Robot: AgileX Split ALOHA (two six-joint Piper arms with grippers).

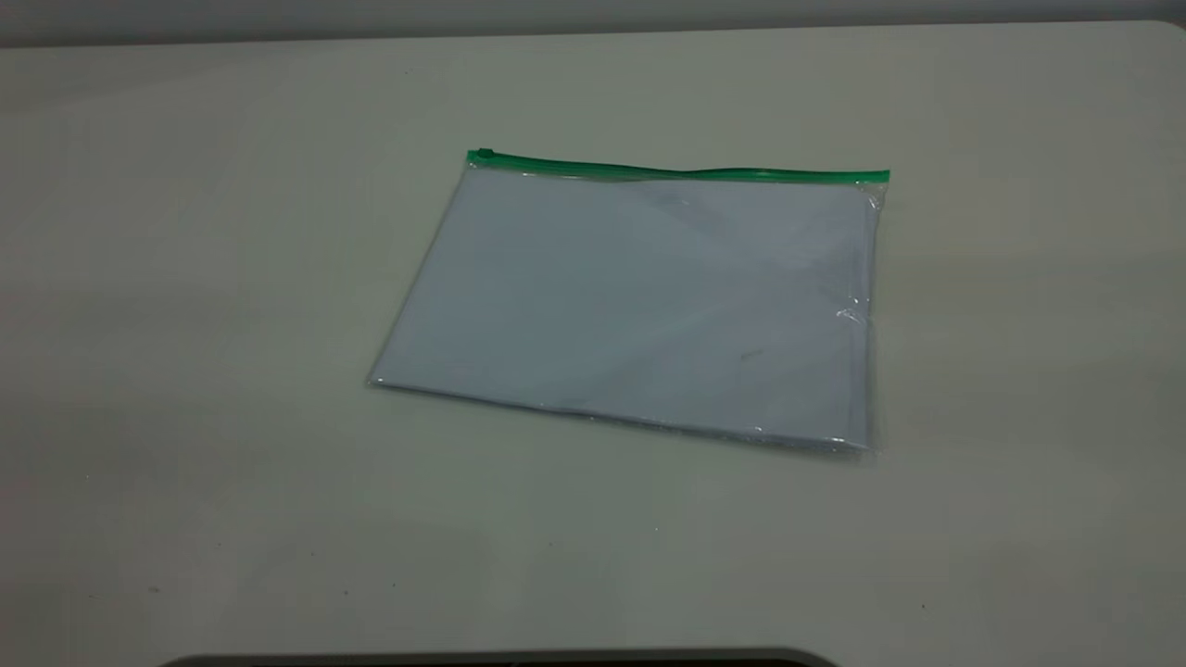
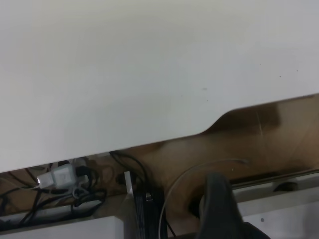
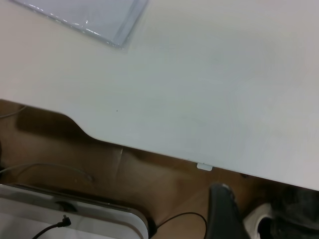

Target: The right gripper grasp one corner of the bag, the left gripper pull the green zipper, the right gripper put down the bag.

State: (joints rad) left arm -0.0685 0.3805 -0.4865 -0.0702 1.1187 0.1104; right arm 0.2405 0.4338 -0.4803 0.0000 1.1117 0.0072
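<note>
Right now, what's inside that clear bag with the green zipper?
Through the clear bag shows a flat pale sheet, apparently paper, filling nearly all of it. How many sheets, or anything beneath, cannot be seen. The green zipper runs along its far edge.
</note>
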